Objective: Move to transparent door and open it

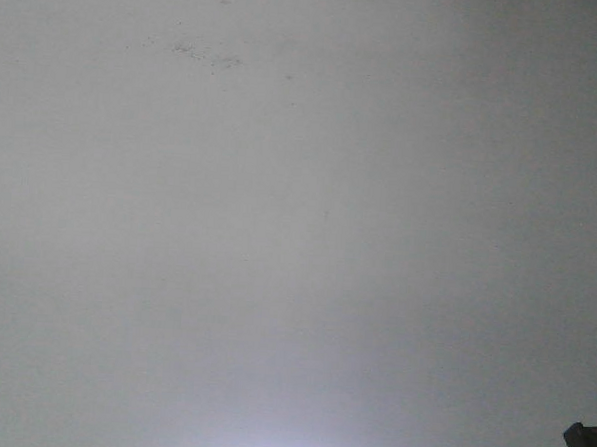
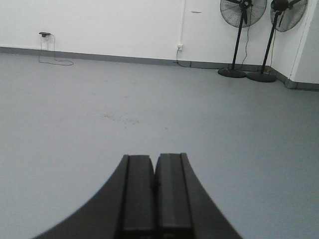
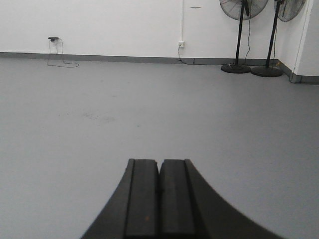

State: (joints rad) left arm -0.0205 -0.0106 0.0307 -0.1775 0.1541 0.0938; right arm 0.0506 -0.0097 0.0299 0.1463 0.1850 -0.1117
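Observation:
The transparent door is out of view in every frame. My left gripper (image 2: pixel 155 156) is shut and empty, its two black pads pressed together, held above the bare grey floor. My right gripper (image 3: pixel 159 161) is also shut and empty above the same floor. The front view shows only grey floor with a patch of dark scuff marks (image 1: pixel 197 50) and a dark bit of robot hardware (image 1: pixel 588 439) at its lower right edge.
A white wall (image 2: pixel 109 25) with a grey skirting runs along the far side. Two black pedestal fans (image 2: pixel 239 30) (image 2: pixel 276 35) stand at the far right corner, also in the right wrist view (image 3: pixel 239 35). A wall socket (image 2: pixel 179 48) and a trailing cable (image 2: pixel 52 57) sit along the wall.

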